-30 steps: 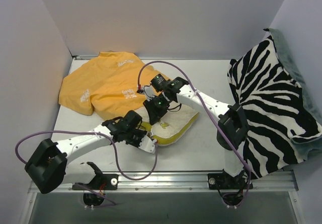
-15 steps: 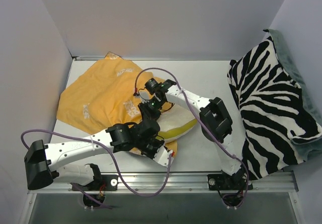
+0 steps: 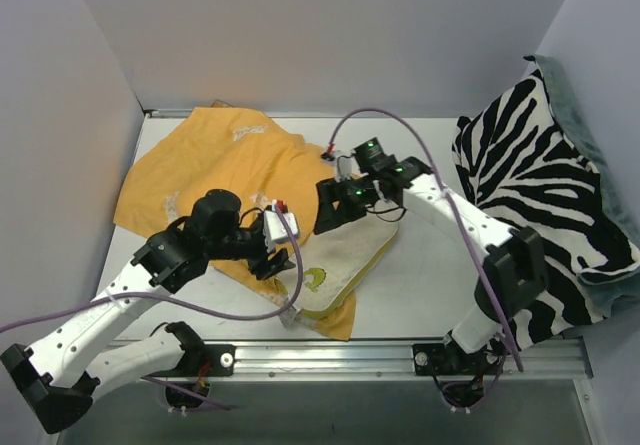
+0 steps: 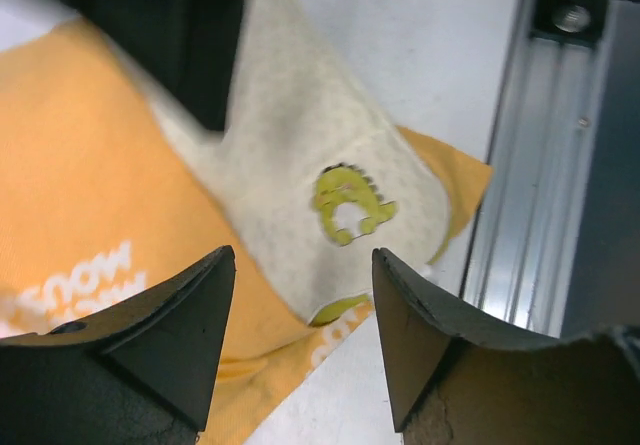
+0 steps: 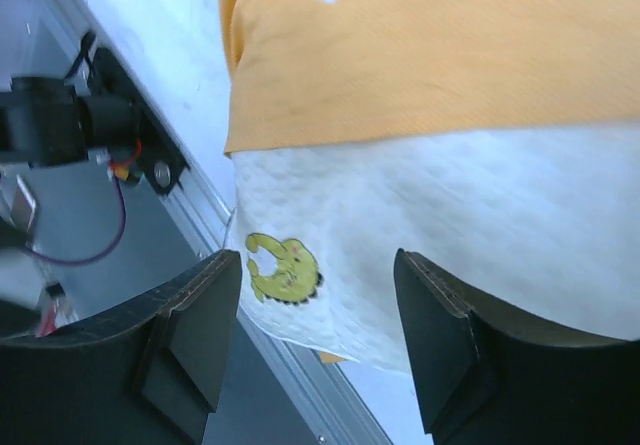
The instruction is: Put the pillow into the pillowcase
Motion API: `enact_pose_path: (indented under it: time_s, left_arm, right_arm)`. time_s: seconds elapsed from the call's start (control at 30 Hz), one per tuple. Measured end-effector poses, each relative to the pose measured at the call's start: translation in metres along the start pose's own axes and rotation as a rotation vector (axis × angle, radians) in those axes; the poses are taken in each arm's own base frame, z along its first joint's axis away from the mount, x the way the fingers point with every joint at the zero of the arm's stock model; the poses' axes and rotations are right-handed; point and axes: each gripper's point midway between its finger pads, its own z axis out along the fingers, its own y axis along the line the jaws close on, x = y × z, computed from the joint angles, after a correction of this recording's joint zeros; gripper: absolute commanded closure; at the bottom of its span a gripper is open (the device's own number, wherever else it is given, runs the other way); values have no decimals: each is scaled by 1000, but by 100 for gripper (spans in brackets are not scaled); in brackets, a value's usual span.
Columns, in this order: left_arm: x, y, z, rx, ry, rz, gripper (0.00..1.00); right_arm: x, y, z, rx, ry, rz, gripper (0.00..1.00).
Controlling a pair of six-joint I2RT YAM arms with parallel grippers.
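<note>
At the table (image 3: 430,285) centre the pillow (image 3: 348,255) lies on the pillowcase (image 3: 210,165) spreading toward ten o'clock; the top view shows left hand (image 4: 302,261) and right hand (image 5: 318,265) close together, holding nothing.

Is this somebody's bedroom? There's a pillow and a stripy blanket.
Probably not. It looks like a robot test booth: plain walls box in a table, a left arm and a right arm stand at a metal rail, and purple cables trail from them.

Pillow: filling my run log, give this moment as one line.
pillow part-covered by pillowcase | left gripper open, empty | right gripper open, empty | insertion unfinished
</note>
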Motion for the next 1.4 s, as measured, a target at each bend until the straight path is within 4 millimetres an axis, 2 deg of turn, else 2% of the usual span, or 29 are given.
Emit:
enact_pose_path:
  time_s: [0.07, 0.13, 0.17, 0.23, 0.3, 0.4, 0.43, 0.53, 0.57, 0.6, 0.67, 0.7, 0.77, 0.8, 0.9, 1.0, 1.1, 1.17, 1.23, 1.33, 1.37, 1.4]
  left_arm:
    - [10, 25, -5, -92, 22, -95, 34]
    - [25, 46, 2, -153, 84, -172, 30]
    - [32, 53, 8, -167, 119, -200, 25]
    - [45, 65, 26, -173, 195, -247, 18]
    - [64, 78, 49, -171, 282, -288, 17]
    - [87, 88, 70, -173, 371, -319, 16]
    - [92, 91, 75, -176, 393, -323, 17]
    - [100, 103, 89, -194, 435, -311, 31]
    - [102, 109, 96, -203, 442, -302, 48]
    - [104, 112, 101, -208, 449, -298, 57]
    - [107, 117, 109, -204, 461, -284, 79]
    - [108, 117, 113, -198, 464, -281, 87]
    - [106, 115, 117, -169, 456, -271, 100]
    - [102, 113, 119, -151, 445, -263, 100]
    - [73, 98, 130, -64, 376, -230, 100]
    - [24, 72, 142, 59, 263, -195, 100]
    - [-29, 42, 148, 178, 153, -154, 100]
    - [-47, 26, 148, 243, 110, -144, 100]
    - [-47, 18, 146, 288, 100, -153, 100]
    - [-21, 18, 137, 314, 123, -196, 97]
    - [-8, 18, 132, 316, 142, -213, 78]
    - [6, 19, 126, 311, 159, -220, 65]
  right_arm:
    - [0, -16, -29, 45, -81, 37, 38]
    - [10, -38, -49, 107, -123, 103, 38]
    - [16, -51, -54, 138, -132, 144, 37]
    - [36, -80, -59, 190, -120, 245, 36]
    - [56, -106, -59, 231, -85, 349, 35]
    - [73, -137, -61, 278, -54, 479, 34]
    - [76, -145, -62, 288, -50, 508, 34]
    - [82, -155, -55, 288, -20, 557, 41]
    - [82, -157, -52, 281, -7, 567, 44]
    - [82, -159, -48, 273, 3, 578, 55]
    - [79, -163, -40, 252, 23, 598, 67]
    - [78, -164, -37, 237, 31, 610, 82]
    - [75, -163, -31, 204, 41, 626, 95]
    - [73, -162, -30, 185, 41, 635, 100]
    - [60, -155, -27, 125, 8, 658, 100]
    - [39, -146, -24, 61, -65, 683, 100]
    - [14, -128, -25, -5, -167, 687, 100]
    - [-2, -112, -30, -49, -222, 663, 100]
    - [-12, -100, -36, -86, -258, 634, 100]
    - [-10, -97, -38, -96, -272, 607, 100]
    - [-5, -99, -36, -90, -264, 604, 100]
    - [3, -101, -33, -78, -246, 597, 95]
